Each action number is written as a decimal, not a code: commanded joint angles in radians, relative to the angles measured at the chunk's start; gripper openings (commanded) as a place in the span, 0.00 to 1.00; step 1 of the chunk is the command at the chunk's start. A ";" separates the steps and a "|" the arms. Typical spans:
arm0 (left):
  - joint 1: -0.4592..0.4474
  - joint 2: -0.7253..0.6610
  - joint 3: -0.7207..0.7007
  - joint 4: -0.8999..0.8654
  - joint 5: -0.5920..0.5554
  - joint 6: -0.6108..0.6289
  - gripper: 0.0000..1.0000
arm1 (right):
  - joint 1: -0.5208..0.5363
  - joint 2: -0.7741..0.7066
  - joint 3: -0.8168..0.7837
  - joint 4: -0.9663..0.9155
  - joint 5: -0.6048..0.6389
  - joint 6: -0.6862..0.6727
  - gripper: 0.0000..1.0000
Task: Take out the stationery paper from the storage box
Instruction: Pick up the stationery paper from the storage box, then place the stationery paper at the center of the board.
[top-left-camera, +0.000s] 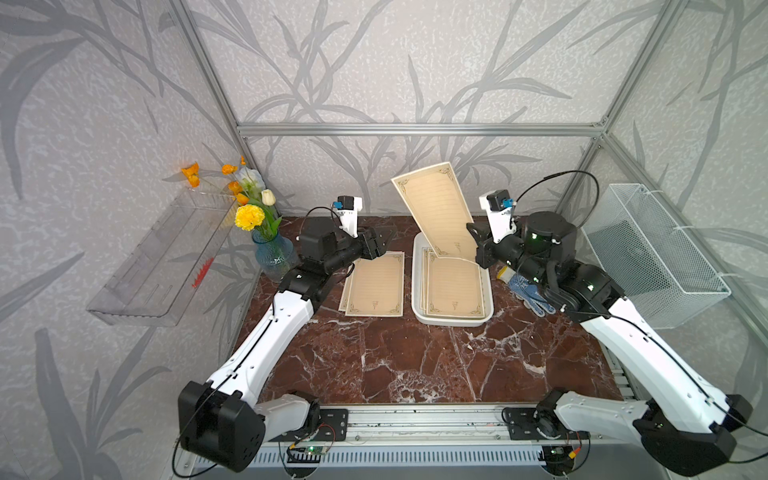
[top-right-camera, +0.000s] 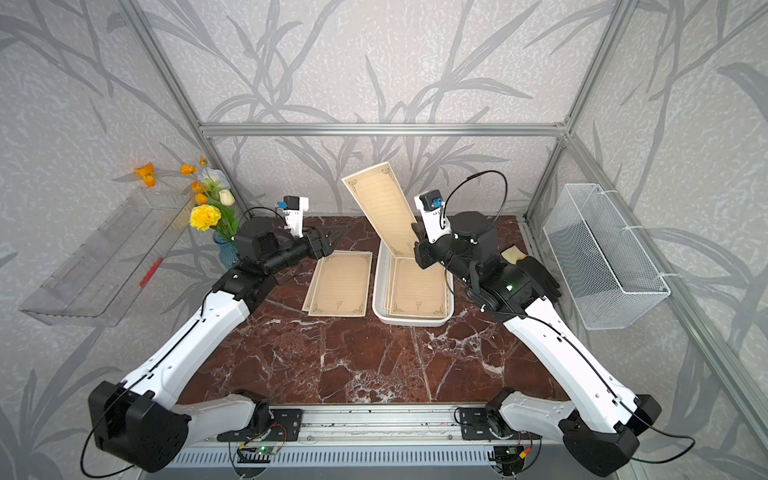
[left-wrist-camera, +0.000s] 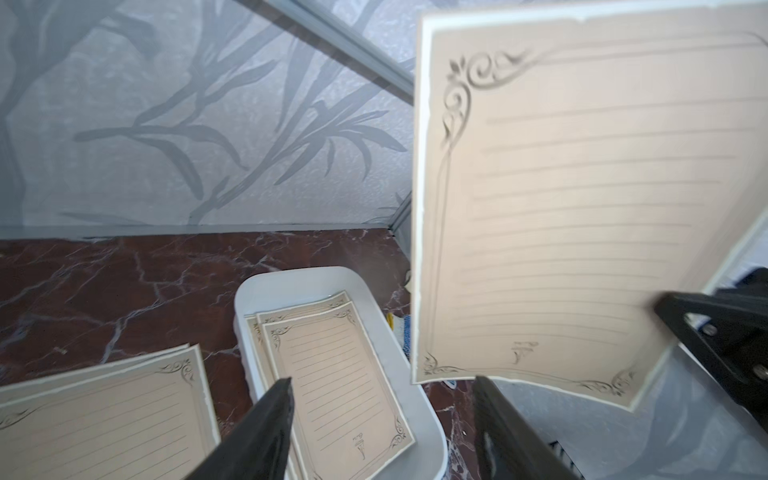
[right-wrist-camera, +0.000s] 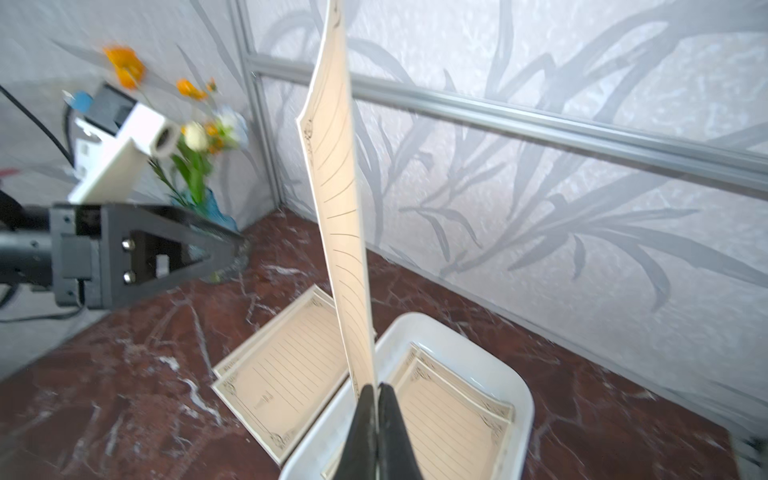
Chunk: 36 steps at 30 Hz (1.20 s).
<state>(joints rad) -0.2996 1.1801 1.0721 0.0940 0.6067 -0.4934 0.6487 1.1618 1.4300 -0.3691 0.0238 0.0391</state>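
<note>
One sheet of stationery paper (top-left-camera: 436, 208) stands nearly upright over the far end of the storage box (top-left-camera: 451, 321), pinched low on one side edge in the closed right claw (right-wrist-camera: 376, 390), its broad face toward the left claw (left-wrist-camera: 382, 380), spread wide and empty just beside the box.

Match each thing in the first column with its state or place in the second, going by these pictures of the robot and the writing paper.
Column 1
1. left gripper
2. right gripper
3. white box
4. two loose sheets

Column 2
A. flat on the table beside the box
B. open, holding nothing
C. has more sheets lying in it
D. shut on the raised sheet

Pairs: 1-B, 2-D, 3-C, 4-A
</note>
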 joint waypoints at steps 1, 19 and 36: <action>0.005 -0.091 -0.057 0.153 0.180 0.038 0.69 | -0.010 -0.021 -0.046 0.195 -0.175 0.117 0.00; 0.049 -0.060 -0.036 0.239 0.281 0.012 0.69 | -0.184 -0.152 -0.283 0.578 -0.615 0.376 0.00; 0.073 0.054 0.122 0.409 0.711 -0.144 0.65 | -0.224 -0.186 -0.260 0.560 -0.975 0.311 0.00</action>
<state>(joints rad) -0.2287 1.2407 1.1561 0.4431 1.2087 -0.5964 0.4286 0.9966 1.1469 0.1989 -0.8738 0.3843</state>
